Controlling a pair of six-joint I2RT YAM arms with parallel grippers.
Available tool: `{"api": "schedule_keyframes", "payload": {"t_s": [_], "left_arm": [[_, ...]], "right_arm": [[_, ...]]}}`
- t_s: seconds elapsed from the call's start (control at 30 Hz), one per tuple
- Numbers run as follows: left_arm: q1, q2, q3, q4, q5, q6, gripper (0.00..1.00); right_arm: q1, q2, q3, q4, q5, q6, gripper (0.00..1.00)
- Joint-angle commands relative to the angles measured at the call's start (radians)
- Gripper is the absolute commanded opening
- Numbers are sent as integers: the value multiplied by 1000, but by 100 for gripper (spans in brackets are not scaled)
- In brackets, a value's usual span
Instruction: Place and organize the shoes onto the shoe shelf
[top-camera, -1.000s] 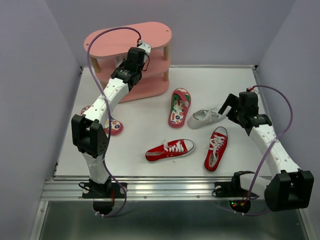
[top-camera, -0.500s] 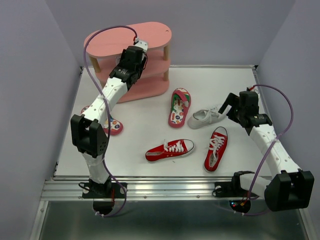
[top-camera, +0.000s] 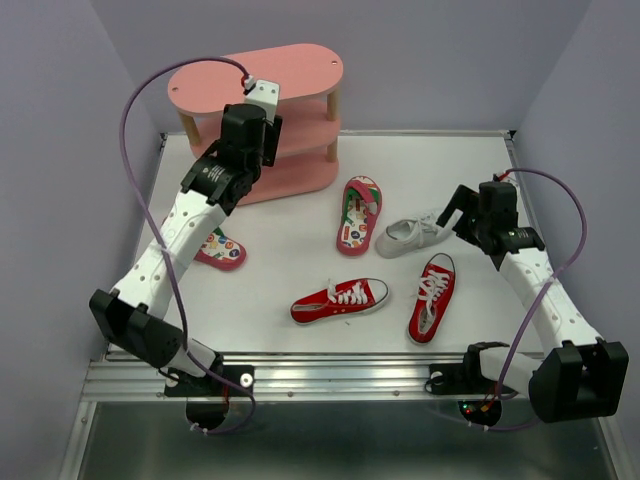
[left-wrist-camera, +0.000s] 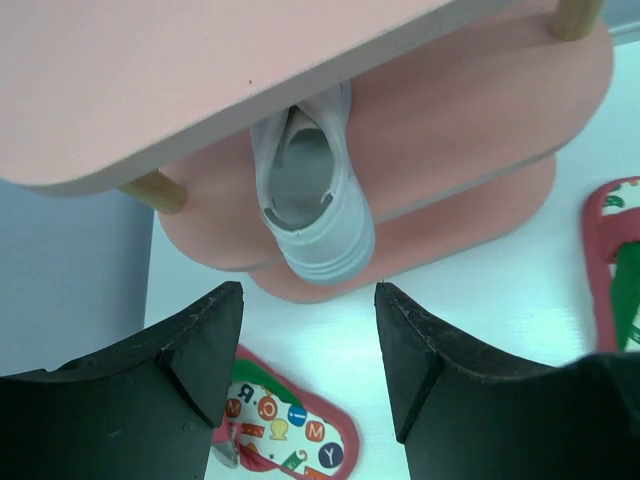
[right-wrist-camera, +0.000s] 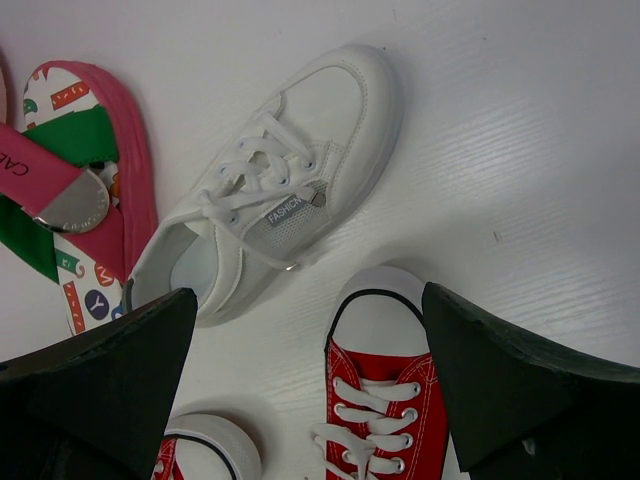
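The pink shoe shelf (top-camera: 300, 70) stands at the back left. A white sneaker (left-wrist-camera: 310, 200) rests on its middle tier under the top board, heel sticking out over the edge. My left gripper (left-wrist-camera: 308, 330) hangs open just in front of that heel, empty. On the table lie the other white sneaker (top-camera: 410, 236), two red canvas sneakers (top-camera: 340, 299) (top-camera: 432, 297) and two flip-flops (top-camera: 359, 212) (top-camera: 220, 248). My right gripper (right-wrist-camera: 310, 380) is open and empty above the toe of a red sneaker (right-wrist-camera: 385, 420), close to the white sneaker (right-wrist-camera: 270, 180).
Purple walls close in the white table (top-camera: 290, 240) on the left, back and right. A wooden post (left-wrist-camera: 150, 190) of the shelf stands left of the shelved sneaker. A purple cable (top-camera: 150, 85) loops from my left arm beside the shelf.
My left gripper opened and drew back from the shelf's middle tier, leaving the white sneaker there; its elbow swung down and left. The right arm has not moved.
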Motion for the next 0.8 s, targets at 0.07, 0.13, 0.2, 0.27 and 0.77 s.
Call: {"api": "schedule_keyframes", "payload": {"t_s": [0.07, 0.13, 0.2, 0.27, 0.77], "left_arm": [[-68, -129, -93, -25, 1, -65, 67], [-90, -161, -113, -45, -6, -89, 67], [-123, -190, -150, -65, 18, -126, 67], [-165, -215, -193, -79, 24, -152, 66], [-18, -427, -647, -160, -152, -732, 70]], "right_arm": [[-1, 3, 32, 28, -19, 6, 100], [-1, 5, 32, 29, -20, 8, 100], [-1, 5, 32, 29, -19, 6, 100], [-1, 5, 30, 29, -19, 11, 100], [-1, 25, 24, 55, -53, 17, 100]]}}
